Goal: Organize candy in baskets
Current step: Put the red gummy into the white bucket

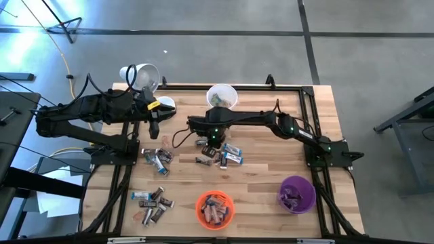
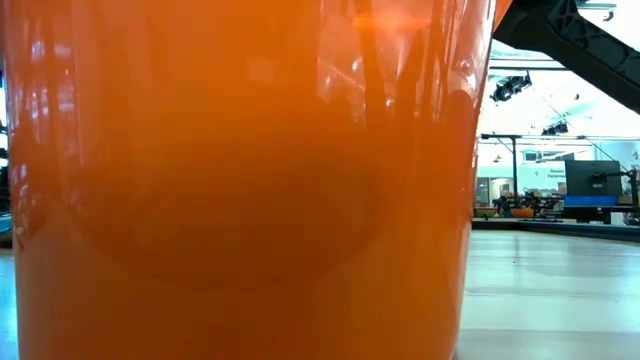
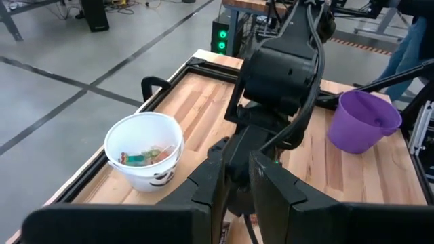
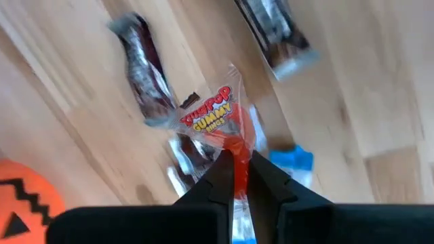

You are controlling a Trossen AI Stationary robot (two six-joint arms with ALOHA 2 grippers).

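Observation:
My right gripper [image 1: 212, 140] hangs over the middle candy pile [image 1: 227, 156], shut on a clear packet of red gummy candy [image 4: 217, 118] that is lifted off the table. Loose bars lie on the wood below it, one dark brown [image 4: 146, 68] and one blue [image 4: 293, 160]. My left gripper [image 1: 154, 122] waits at the table's left, its fingers a narrow gap apart with nothing seen between them. The white basket [image 1: 222, 96] stands at the far edge with a few candies inside. The orange basket [image 1: 215, 208] and the purple basket [image 1: 296, 193] stand near the front edge. My right gripper pinches one end of the clear packet [image 4: 236, 150], where the red candy shows, between its two fingers. The fingers come from above, pointing down. The packet is clear of the table and sticks out past the fingertips, its printed face in view.
Two more candy piles lie at the left [image 1: 156, 159] and front left [image 1: 152, 203]. A white lamp [image 1: 139, 76] stands at the far left corner. The orange basket [image 2: 240, 180] fills the low view. Bare wood lies right of centre, between the middle pile and the purple basket.

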